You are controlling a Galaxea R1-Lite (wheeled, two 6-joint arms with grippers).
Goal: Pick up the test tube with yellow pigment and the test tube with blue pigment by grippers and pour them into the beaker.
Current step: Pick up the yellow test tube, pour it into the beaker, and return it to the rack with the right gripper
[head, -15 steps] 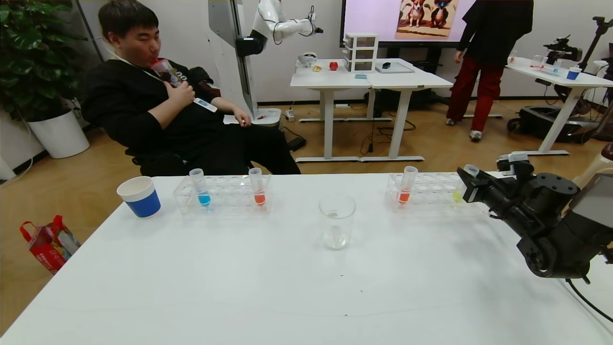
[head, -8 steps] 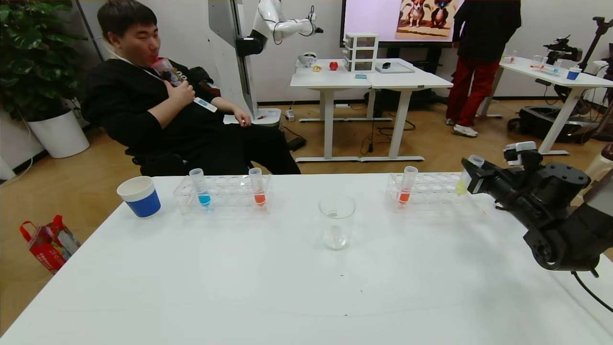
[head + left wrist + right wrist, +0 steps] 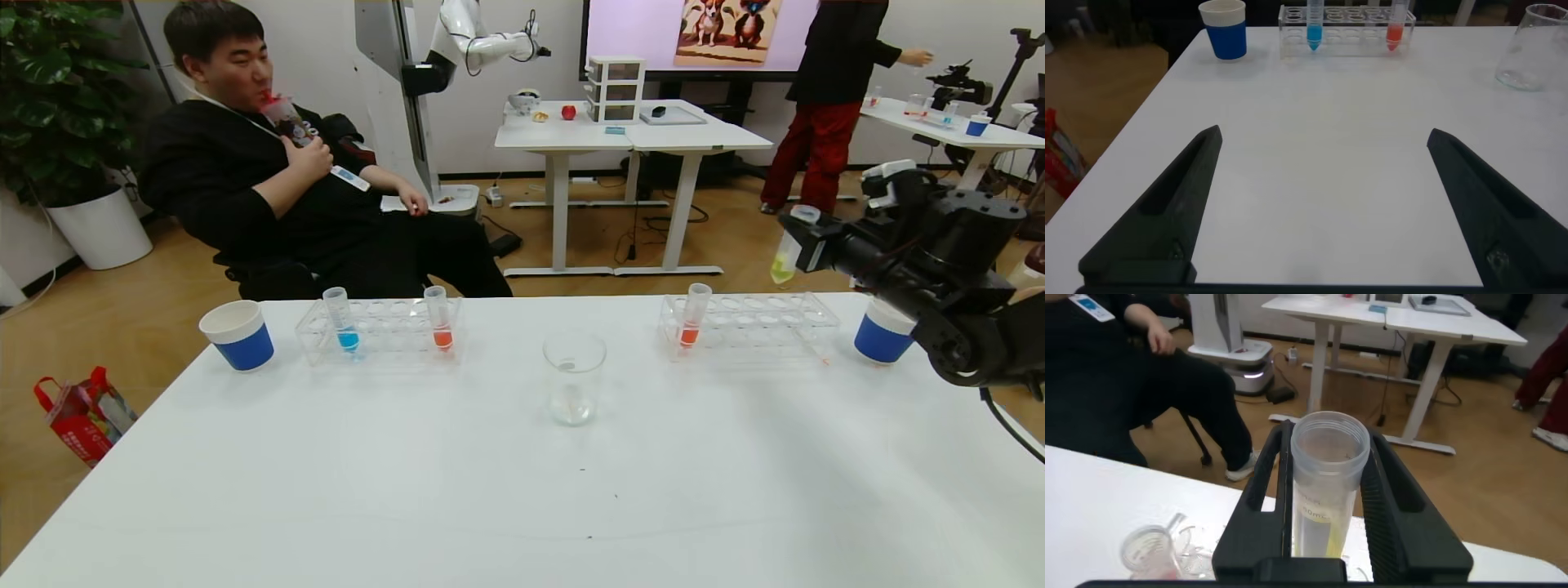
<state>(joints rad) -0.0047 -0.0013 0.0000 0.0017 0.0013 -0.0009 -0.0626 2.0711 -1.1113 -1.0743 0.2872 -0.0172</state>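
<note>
Yellow tube (image 3: 786, 260) clamped between the right claw (image 3: 804, 245) fingers, held aloft above the right rack (image 3: 747, 325), blue tube (image 3: 343, 318) seated in the left rack (image 3: 380, 327), beaker (image 3: 574, 377) placed between racks, left claw (image 3: 1323, 204) spread wide above the table (image 3: 490, 490).

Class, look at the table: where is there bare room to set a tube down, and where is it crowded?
Bare: the wide near half of the table, in front of the beaker, and the gaps on either side of it. Crowded: the far edge, with the left paper cup, left rack, right rack and right paper cup.
</note>
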